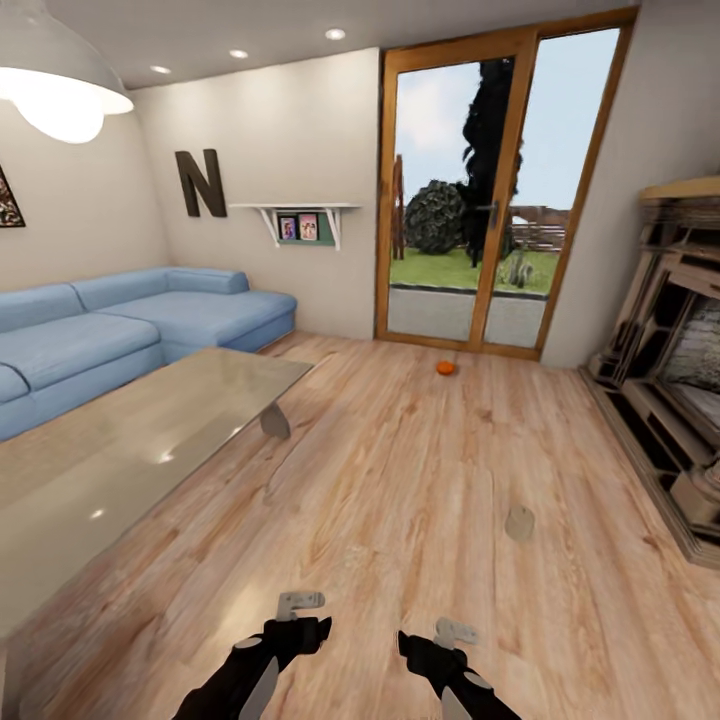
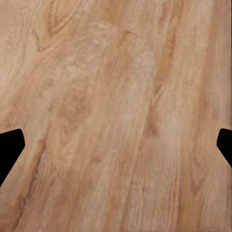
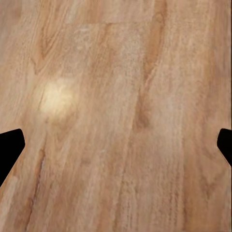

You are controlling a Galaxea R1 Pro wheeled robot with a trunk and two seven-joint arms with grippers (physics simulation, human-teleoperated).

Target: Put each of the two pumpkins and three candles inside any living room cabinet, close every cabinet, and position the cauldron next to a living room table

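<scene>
Pumpkin (image 1: 445, 367), one item, small and orange: lay on the wood floor (image 1: 400, 480) at about twelve o'clock in the head view, far off, just before the glass door (image 1: 490, 190). Candle (image 1: 519, 523), one item, stubby and tan: stood on the floor at about one o'clock, nearer than the pumpkin and well apart from it, not far from the fireplace surround (image 1: 670, 370) at three o'clock. Table (image 1: 130, 450), glass-topped: at nine to ten o'clock, with the blue sofa (image 1: 120, 330) beyond it. Second pumpkin, two further candles, cauldron and cabinet: not located in these pictures. Left gripper (image 1: 300, 603) and right gripper (image 1: 455, 632): both hung low at six o'clock above bare floor, each with fingers spread wide and nothing between them; the wrist views showed dark fingertips (image 2: 9, 150) at the picture edges with floorboards between, the right fingertips (image 3: 9, 147) likewise. Progress, by judgement: early. Both visible items were out on the floor, neither claw had hold of anything, and every placing, the closing of cabinets and the cauldron's positioning appeared left to do.
</scene>
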